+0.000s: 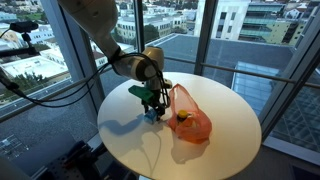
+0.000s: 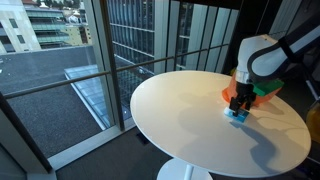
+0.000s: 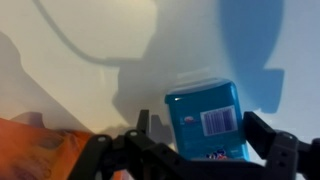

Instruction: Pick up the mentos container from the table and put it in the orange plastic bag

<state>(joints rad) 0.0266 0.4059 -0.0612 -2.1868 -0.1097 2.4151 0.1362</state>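
The mentos container [image 3: 205, 120] is a blue plastic box with a barcode label, lying on the white round table [image 1: 225, 105]. In the wrist view my gripper [image 3: 197, 118] is open, with one finger on each side of the container and small gaps to it. In both exterior views the gripper [image 1: 152, 106] [image 2: 238, 104] is lowered over the blue container [image 1: 153, 116] [image 2: 238, 116]. The orange plastic bag [image 1: 190, 122] lies on the table right beside the gripper. It shows at the lower left of the wrist view [image 3: 40, 150] and behind the gripper in an exterior view [image 2: 228, 97].
A green part [image 1: 140, 92] [image 2: 267, 88] sticks out near the wrist. Floor-to-ceiling windows [image 2: 150, 40] with railings surround the table. The table edge [image 1: 120, 140] is well away from the gripper. A cable [image 1: 50, 95] hangs beside the arm.
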